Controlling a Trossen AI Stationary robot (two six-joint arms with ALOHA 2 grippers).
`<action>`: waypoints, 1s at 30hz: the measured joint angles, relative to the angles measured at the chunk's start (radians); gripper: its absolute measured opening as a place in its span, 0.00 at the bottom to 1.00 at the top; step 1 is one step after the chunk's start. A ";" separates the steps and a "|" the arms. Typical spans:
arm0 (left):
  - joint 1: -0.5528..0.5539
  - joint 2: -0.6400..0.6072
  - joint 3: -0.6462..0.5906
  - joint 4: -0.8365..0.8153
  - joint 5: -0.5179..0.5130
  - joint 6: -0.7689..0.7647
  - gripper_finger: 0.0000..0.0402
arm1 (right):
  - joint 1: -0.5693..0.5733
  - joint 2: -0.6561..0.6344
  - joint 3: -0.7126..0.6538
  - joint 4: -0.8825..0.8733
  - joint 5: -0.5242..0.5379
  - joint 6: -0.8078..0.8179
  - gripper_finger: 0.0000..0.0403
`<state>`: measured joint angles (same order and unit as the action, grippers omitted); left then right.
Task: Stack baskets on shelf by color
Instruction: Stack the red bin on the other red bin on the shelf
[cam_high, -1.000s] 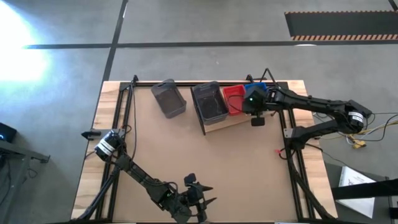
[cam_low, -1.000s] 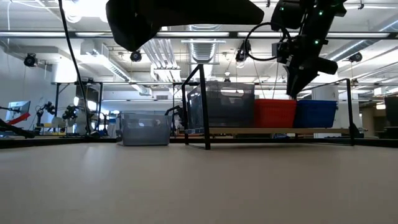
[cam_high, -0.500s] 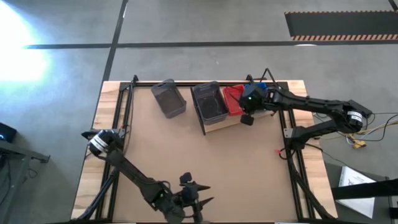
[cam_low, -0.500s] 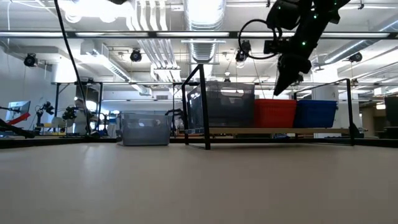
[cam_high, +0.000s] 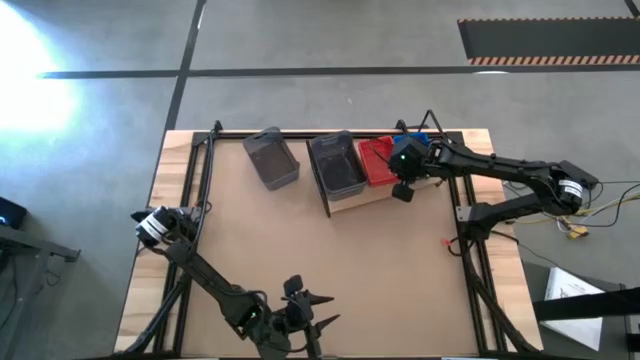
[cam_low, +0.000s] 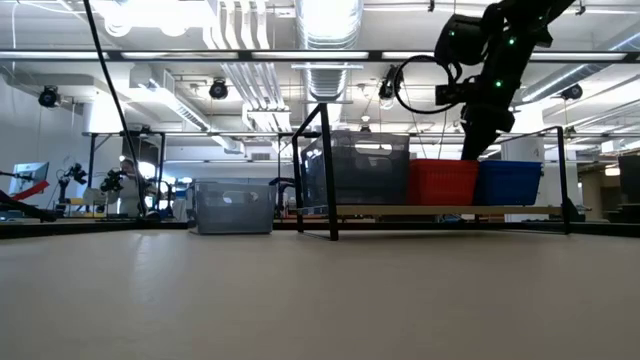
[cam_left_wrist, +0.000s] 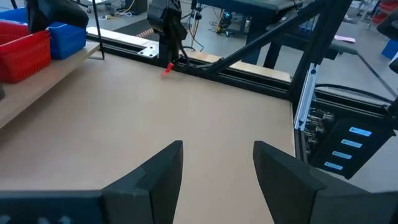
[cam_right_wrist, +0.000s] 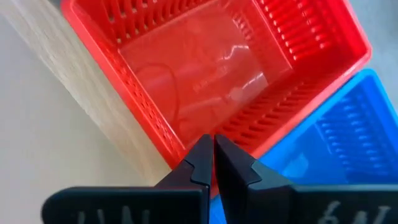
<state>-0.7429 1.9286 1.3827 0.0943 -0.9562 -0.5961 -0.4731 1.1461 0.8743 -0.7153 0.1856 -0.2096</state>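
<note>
Red basket (cam_right_wrist: 205, 74) sits on the shelf (cam_high: 372, 194) between grey basket (cam_high: 337, 165) and blue basket (cam_right_wrist: 329, 143); right gripper (cam_right_wrist: 214, 163) hovers above it, fingers together. Left gripper (cam_left_wrist: 214, 165), fingers apart, waits at the table's near edge.

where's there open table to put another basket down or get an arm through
Free: the broad bare tabletop between the shelf and the left gripper at the near edge, and the strip left of the lone grey basket. Crowded: the shelf, with grey, red and blue baskets abreast and the shut right gripper above them.
</note>
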 joint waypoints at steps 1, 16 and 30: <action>0.000 0.000 0.000 0.001 0.000 0.000 0.45 | -0.001 0.000 0.006 -0.012 -0.001 0.000 0.02; 0.000 0.000 0.000 0.002 -0.002 0.000 0.45 | -0.001 -0.067 0.037 -0.049 0.061 0.017 0.02; 0.001 0.000 0.000 0.002 -0.002 0.000 0.45 | -0.008 0.020 0.020 0.017 -0.010 0.158 0.02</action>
<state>-0.7415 1.9289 1.3826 0.0966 -0.9585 -0.5957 -0.4809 1.1658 0.8944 -0.6983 0.1754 -0.0517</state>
